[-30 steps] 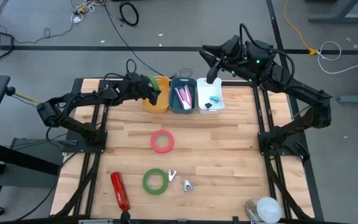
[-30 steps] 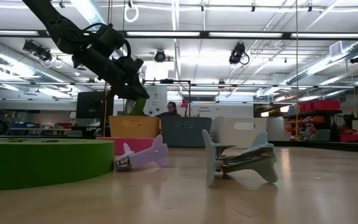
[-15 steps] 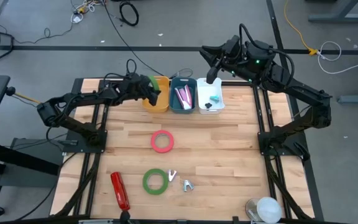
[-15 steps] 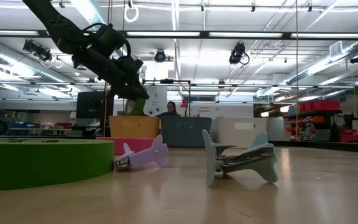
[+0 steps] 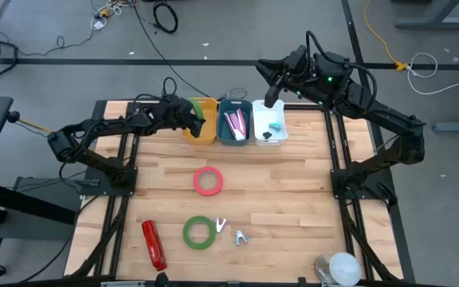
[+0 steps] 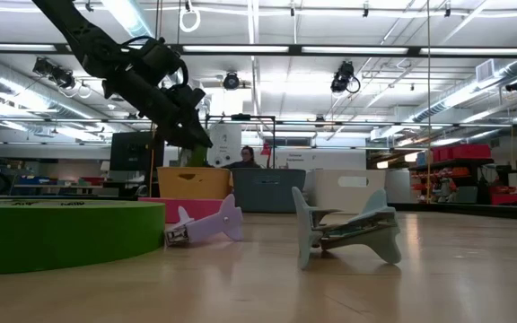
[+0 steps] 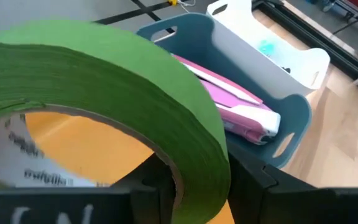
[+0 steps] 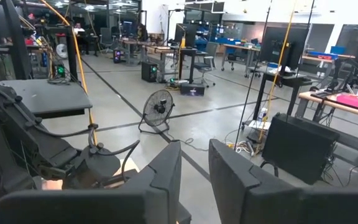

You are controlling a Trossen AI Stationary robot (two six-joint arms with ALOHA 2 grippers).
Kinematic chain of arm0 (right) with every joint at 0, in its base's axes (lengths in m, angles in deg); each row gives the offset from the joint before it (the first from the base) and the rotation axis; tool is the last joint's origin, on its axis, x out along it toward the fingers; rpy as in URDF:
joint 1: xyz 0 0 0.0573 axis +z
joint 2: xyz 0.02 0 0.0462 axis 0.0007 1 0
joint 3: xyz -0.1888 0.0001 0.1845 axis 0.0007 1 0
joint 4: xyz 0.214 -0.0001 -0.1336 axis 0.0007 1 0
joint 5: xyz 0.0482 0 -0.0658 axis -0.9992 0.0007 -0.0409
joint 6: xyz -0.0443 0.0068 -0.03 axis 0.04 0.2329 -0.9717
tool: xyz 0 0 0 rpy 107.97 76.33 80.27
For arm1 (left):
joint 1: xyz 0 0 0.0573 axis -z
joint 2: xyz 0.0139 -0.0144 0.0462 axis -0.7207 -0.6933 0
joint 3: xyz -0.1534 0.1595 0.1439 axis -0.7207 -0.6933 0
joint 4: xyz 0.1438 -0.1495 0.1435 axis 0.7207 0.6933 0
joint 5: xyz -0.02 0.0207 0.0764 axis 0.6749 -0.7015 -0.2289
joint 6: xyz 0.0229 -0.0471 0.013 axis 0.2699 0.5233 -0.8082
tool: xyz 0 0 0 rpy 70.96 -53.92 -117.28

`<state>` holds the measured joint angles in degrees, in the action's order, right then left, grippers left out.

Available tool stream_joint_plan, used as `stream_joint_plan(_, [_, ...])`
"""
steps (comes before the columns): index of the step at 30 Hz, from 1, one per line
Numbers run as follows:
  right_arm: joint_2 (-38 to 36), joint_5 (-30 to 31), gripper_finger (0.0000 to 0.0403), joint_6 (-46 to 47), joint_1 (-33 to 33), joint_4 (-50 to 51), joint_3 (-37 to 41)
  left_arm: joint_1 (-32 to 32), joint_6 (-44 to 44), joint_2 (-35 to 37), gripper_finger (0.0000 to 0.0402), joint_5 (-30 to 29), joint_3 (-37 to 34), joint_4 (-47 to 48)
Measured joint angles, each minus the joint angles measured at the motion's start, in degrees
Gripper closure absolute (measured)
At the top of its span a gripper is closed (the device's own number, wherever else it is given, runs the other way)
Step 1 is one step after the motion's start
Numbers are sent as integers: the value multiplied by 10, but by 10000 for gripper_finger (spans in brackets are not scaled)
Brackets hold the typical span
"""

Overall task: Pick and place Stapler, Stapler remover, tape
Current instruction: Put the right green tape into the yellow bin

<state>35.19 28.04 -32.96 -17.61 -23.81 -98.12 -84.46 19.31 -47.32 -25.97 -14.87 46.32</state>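
Observation:
A green tape roll (image 7: 104, 68) stands on edge between the fingers of my left gripper (image 7: 194, 180), which is shut on it above the yellow bin (image 5: 204, 130) at the table's far side. Out on the table lie a pinkish-red tape roll (image 5: 208, 181), a second green roll (image 5: 199, 232), a red stapler (image 5: 154, 245) and two staple removers (image 5: 221, 226) (image 5: 240, 237). My right gripper (image 5: 268, 84) hangs high beyond the white bin (image 5: 270, 126). Its fingers (image 8: 166, 168) stand a little apart with nothing between them. My left gripper has the green roll's band (image 7: 197, 162) between its two fingers, one finger inside the ring's open centre and one outside. The fingers slant down from the table's left. The roll stands on edge, lifted clear, above the yellow bin's opening.
The yellow bin, a blue bin (image 5: 235, 123) holding a pink stapler (image 7: 241, 109) and the white bin stand in a row along the far edge. A white round object (image 5: 339, 267) sits at the near right corner. Bare wood lies right of the tape rolls.

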Motion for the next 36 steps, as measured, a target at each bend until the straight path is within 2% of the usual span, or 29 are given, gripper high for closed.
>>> stream_joint_plan(9, [0, 0, 321, 0, 0, 0, 0, 1, 34, 0, 173, 10, 0, 5])
stream_joint_plan(13, [0, 0, 321, 0, 0, 0, 0, 1, 37, 0, 146, 10, 0, 4])
stream_joint_plan(36, [0, 0, 321, 0, 0, 0, 0, 1, 33, 1, 141, 3, 0, 3])
